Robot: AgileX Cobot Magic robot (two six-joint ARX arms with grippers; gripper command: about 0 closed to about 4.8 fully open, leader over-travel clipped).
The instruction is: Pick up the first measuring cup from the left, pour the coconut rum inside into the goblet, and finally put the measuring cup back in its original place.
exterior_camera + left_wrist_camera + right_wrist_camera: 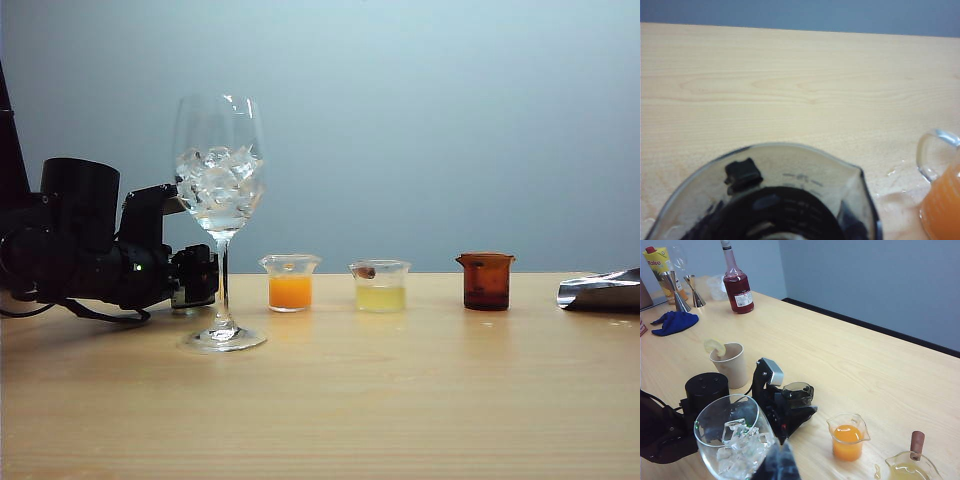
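Observation:
The first measuring cup (797, 394), small and smoky grey, stands on the table behind the goblet's stem. My left gripper (794, 407) is closed around it from the side. In the left wrist view the cup's rim (790, 148) fills the space between the fingers (742, 173). The coconut rum inside cannot be made out. The goblet (220, 190), tall and full of ice cubes, stands just in front of the left gripper (200, 277). Of my right gripper (779, 464) only a dark blurred part shows, close to the goblet's bowl (735, 440).
To the right of the goblet stand in a row an orange-filled beaker (290, 285), a pale yellow beaker (380, 288) and an amber beaker (487, 282). A silver foil piece (600, 290) lies far right. Behind are a paper cup (731, 365), a red bottle (737, 285), jiggers (680, 292) and a blue cloth (674, 322).

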